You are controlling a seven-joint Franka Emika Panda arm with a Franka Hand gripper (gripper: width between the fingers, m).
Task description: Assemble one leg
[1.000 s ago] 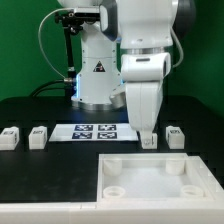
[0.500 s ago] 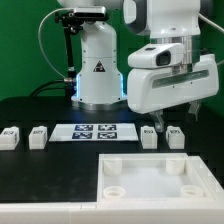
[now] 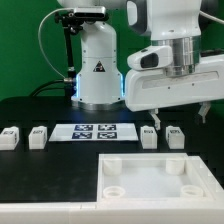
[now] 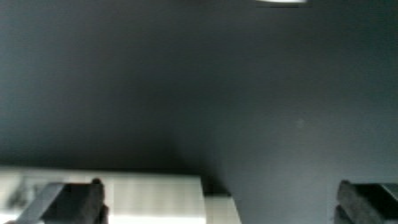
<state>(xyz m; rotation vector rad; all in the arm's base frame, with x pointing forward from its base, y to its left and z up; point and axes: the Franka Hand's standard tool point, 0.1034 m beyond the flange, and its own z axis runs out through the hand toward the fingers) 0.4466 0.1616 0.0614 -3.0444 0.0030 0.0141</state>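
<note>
Four small white legs with black-and-white tags stand in a row on the black table: two at the exterior view's left (image 3: 10,137) (image 3: 38,136) and two at its right (image 3: 149,137) (image 3: 175,136). My gripper (image 3: 180,115) hangs open and empty a little above the two right legs, touching neither, with its fingers (image 3: 155,119) spread wide. In the wrist view the gripper (image 4: 222,205) is open over the dark table. A white part (image 4: 151,198) lies close to one finger (image 4: 63,203); I cannot tell which part it is.
The large white tray-like part with corner holes (image 3: 160,160) lies in front, just below the right legs. The marker board (image 3: 97,131) lies flat between the two pairs of legs. The robot base (image 3: 97,70) stands behind.
The gripper has moved sideways from the third leg and turned broadside, its fingers still spread wide. The legs and the tray-like part have not moved.
</note>
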